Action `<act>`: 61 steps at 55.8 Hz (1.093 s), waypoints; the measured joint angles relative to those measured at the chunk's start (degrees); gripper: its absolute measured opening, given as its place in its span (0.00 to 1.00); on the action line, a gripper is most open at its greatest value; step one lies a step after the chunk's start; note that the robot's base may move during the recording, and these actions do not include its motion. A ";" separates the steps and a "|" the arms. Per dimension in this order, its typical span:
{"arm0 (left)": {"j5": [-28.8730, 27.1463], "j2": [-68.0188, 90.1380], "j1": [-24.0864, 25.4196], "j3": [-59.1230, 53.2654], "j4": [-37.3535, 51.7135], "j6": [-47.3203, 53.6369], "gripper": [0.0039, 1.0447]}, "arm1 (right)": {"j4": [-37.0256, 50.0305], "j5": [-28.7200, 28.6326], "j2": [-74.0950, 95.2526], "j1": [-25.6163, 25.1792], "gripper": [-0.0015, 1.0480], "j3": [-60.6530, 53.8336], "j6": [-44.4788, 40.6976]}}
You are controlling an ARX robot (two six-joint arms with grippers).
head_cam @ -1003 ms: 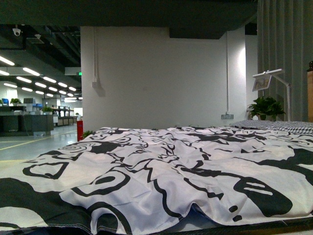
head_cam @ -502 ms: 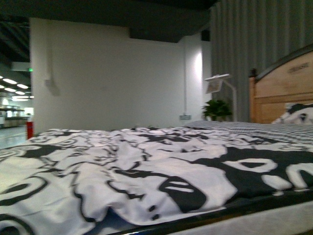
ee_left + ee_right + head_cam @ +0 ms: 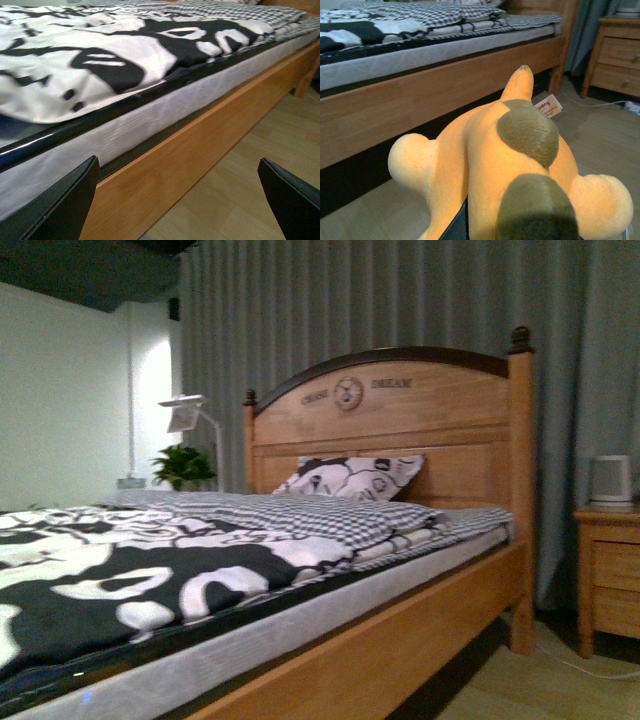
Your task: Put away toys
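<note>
My right gripper is shut on the orange-yellow plush animal. The plush has olive-brown patches, pale rounded limbs and a paper tag. It fills the lower half of the right wrist view and hangs above the wooden floor beside the bed. Only a dark strip of one finger shows under the plush. My left gripper is open and empty; its two black fingertips frame the bed's wooden side rail and the floor. Neither gripper shows in the front view.
A wooden bed with a black-and-white quilt, a checked blanket and a pillow fills the front view. A wooden nightstand stands at the right and also shows in the right wrist view. A white cable lies on the floor.
The front view has swung right: the open office is gone, and the headboard, pillow, curtain and nightstand have come into view.
</note>
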 joint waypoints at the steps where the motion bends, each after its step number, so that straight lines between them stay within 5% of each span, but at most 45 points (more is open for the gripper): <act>1: 0.04 0.00 0.00 0.00 0.00 0.00 0.94 | 0.00 0.02 -0.02 0.00 0.07 0.00 0.00; 61: 0.17 0.00 0.00 0.00 0.00 0.02 0.94 | 0.00 -0.17 -0.04 -0.09 0.07 0.00 0.00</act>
